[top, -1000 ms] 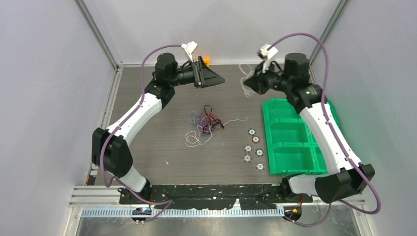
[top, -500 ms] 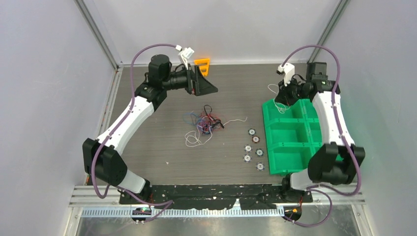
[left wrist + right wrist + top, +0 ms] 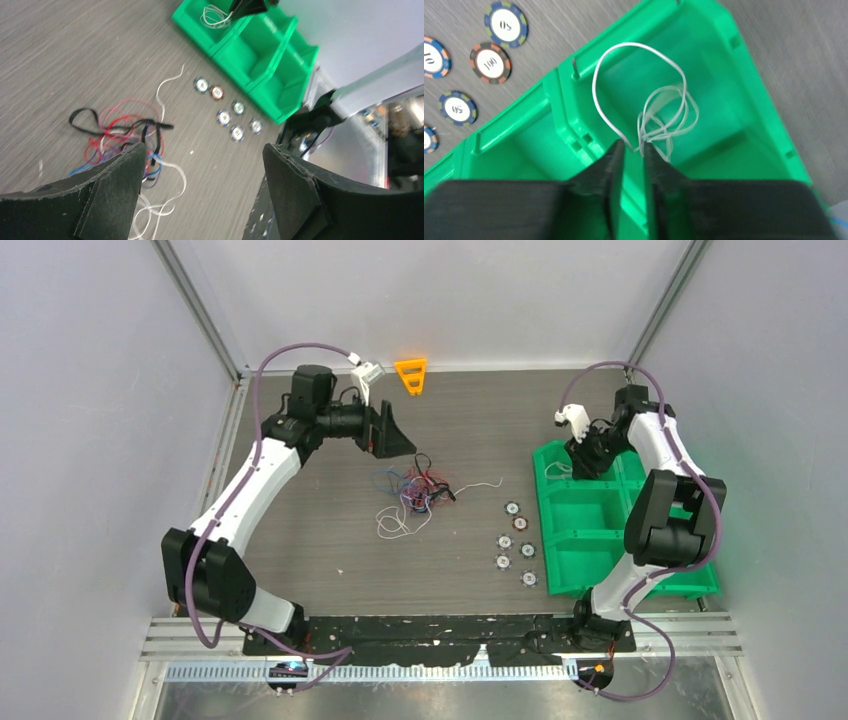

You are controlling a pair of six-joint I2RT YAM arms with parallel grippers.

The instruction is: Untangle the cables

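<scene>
The clump of red, blue, black and white cables lies mid-surface, knotted together, with white loops trailing off its near side and one white end running out toward the chips. Apart from it, one white cable is already out: it sits coiled in the far-left compartment of the bin, well away from the knot. The right claw hangs just over that coil with its jaws parted by a narrow gap. The cable's ends lie right at the tips, and it looks let go rather than pinched. The left claw is spread wide and holds nothing, hovering above the surface just beyond the clump's far side and pointed toward it. So by my reading the task is at an early stage: one strand freed and put away, the red, blue and black ones not yet pulled apart, and at least one more white strand in the knot. How tightly the rest are knotted cannot be told from here. The likely next step is another strand drawn from the clump.
</scene>
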